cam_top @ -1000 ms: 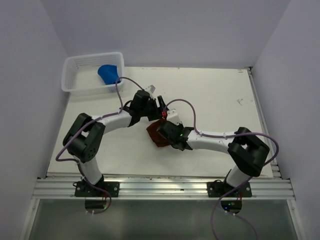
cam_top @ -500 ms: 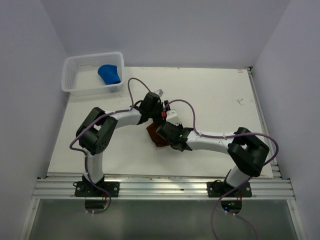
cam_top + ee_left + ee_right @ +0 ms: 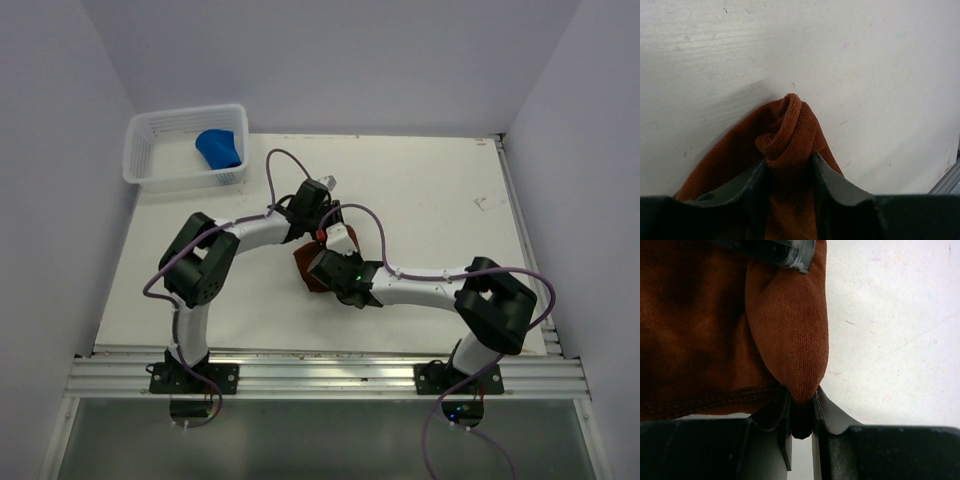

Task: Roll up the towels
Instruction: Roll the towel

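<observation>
Change over the last sec: the left gripper [image 3: 790, 165] has come down on the rust-brown towel [image 3: 306, 270], jaws narrowing as it arrived. A sec ago it hung wide open, short of the cloth. Now the left wrist view shows its fingers [image 3: 837, 185] pressed to both sides of a rolled ridge, w/ fabric filling the gap, i.e. it has the towel pinched. The right gripper [image 3: 801, 399] hasn't budged: clenched on a rounded fold at the towel's other end, same as before (only a thin lip of cloth sits between its fingers, so not a deep hold).

The towel lies bunched approx mid-table [image 3: 430, 190], a little toward the near edge, and is mostly hidden under both wrists in the top view. The blue towel [image 3: 220, 148] sits in the white basket [image 3: 135, 150] at the far left corner of the table, w/ neither arm near it.

Meaning for the task: both ends of the brown one are now held, so the set-up is prob done and rolling proper can go on. The ridge at the left fingers already looks partly coiled, but how tight can't be told. The blue one looks bundled already (too small to be sure), so brown is likely the last to do
</observation>
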### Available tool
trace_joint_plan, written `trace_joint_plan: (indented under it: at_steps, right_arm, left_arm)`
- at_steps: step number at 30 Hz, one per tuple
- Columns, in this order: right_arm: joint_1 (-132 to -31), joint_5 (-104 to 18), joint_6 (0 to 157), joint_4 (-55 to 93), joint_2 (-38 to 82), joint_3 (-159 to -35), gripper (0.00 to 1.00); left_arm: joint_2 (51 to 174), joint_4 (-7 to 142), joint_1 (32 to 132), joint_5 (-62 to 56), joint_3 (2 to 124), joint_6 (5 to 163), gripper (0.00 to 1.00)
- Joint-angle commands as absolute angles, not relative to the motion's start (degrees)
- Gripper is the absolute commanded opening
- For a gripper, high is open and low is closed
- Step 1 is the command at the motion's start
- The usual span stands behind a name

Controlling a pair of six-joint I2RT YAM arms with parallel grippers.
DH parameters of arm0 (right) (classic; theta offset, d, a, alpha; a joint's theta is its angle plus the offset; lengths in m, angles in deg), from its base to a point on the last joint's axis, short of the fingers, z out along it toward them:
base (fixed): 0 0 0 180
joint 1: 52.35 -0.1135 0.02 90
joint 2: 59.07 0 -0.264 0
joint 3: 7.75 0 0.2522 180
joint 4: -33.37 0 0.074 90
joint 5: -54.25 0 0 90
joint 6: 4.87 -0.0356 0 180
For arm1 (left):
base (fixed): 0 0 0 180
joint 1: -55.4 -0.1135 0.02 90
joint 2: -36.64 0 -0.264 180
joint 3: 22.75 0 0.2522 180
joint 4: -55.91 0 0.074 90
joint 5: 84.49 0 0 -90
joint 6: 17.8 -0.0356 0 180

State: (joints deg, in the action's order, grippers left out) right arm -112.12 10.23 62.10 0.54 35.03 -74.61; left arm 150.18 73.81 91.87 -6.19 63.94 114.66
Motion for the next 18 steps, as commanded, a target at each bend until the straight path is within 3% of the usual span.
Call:
trace_joint_plan:
  at_steps: [1,3,7,13,18]
  right_arm:
    - [-113.4,13.2,62.6,2.0,34.5,-74.3,0.00]
    - [-113.5,12.6,62.7,2.4,34.6,-74.2,0.00]
    - [-113.6,10.8,63.2,3.6,33.7,-73.4,0.02]
    - [-113.5,7.8,61.7,6.3,30.2,-70.6,0.14]
    - [-113.4,3.8,60.3,6.4,26.9,-68.9,0.37]
  left_arm:
    - [152.1,73.3,91.4,-3.5,66.7,112.8,0.36]
    - [152.8,72.8,91.4,-3.8,67.0,112.7,0.28]
    - [154.0,66.7,91.4,-5.8,64.8,113.6,0.00]
    - [152.6,56.7,90.7,-8.0,57.6,115.6,0.00]
    - [152.0,50.7,89.3,-9.8,52.9,116.7,0.00]
